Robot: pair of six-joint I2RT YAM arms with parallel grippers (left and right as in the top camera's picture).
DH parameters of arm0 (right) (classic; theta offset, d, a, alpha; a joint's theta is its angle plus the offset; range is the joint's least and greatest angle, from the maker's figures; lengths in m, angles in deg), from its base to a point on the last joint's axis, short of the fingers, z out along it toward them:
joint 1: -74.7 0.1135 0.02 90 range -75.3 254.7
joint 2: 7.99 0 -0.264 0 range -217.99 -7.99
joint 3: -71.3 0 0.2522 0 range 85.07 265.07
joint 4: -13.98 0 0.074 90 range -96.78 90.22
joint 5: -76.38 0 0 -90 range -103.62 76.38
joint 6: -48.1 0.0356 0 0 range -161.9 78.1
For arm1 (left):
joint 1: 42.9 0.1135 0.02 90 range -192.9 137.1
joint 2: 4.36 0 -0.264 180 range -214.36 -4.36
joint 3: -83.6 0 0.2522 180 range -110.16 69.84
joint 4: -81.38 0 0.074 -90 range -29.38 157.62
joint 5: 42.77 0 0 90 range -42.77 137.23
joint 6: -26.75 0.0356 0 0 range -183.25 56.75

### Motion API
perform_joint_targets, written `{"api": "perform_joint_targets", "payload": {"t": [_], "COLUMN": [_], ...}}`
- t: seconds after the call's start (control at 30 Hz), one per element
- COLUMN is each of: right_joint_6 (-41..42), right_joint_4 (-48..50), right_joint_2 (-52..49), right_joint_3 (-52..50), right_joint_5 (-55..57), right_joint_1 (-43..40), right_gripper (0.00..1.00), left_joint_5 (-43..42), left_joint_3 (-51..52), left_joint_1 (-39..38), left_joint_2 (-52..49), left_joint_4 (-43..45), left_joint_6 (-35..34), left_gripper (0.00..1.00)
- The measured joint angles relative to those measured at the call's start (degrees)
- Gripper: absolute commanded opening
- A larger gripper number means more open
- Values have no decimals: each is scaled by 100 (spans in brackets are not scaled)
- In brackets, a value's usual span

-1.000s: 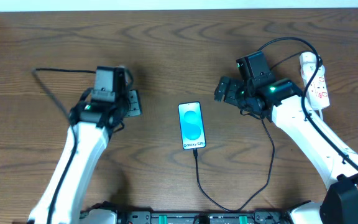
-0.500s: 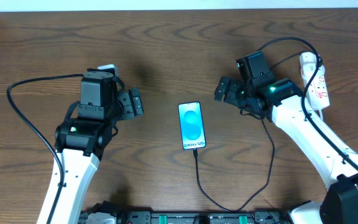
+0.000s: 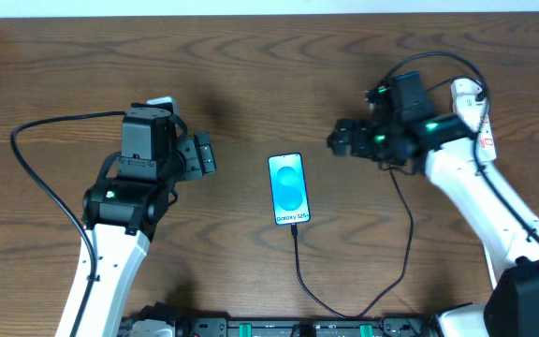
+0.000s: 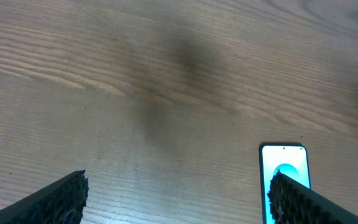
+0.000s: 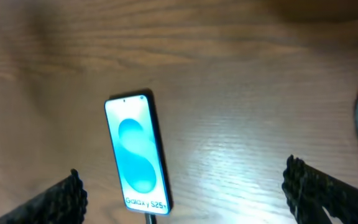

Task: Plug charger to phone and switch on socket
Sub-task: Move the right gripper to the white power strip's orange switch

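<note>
**A:** From above, where is everything?
**B:** The phone [image 3: 288,189] lies mid-table [image 3: 251,75], and the charger [image 3: 297,257] meets its 6 o'clock edge. The socket [image 3: 476,120] is at the phone's 2 o'clock. The left gripper [image 3: 204,154] is at 10 and the right gripper [image 3: 338,140] at 1, both spread and empty.
**A:** Left wrist?
**B:** Fingers [image 4: 58,200] wide apart, phone [image 4: 284,177] at 4 o'clock.
**A:** Right wrist?
**B:** Jaws released, phone [image 5: 137,152] at 8 o'clock.

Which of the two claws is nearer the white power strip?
The right claw: it hovers on the same side of the phone as the power strip; the left claw sits on the opposite side, much farther away.
</note>
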Motion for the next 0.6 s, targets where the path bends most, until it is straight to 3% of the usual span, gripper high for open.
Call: {"api": "perform_joint_targets", "payload": {"t": [0.23, 0.6], "right_joint_6": [-1193, -2771], "right_joint_4": [-658, -1829], "right_joint_2": [0, -46], "right_joint_3": [9, 802], "right_joint_5": [-1279, -1434], "right_joint_1": [-1534, -3250], "right_gripper": [99, 99], "left_joint_5": [39, 39], "left_joint_3": [0, 0], "left_joint_1": [0, 0], "left_joint_2": [0, 0], "left_joint_4": [-4, -4], "left_joint_6": [0, 0], "left_gripper": [93, 93]}}
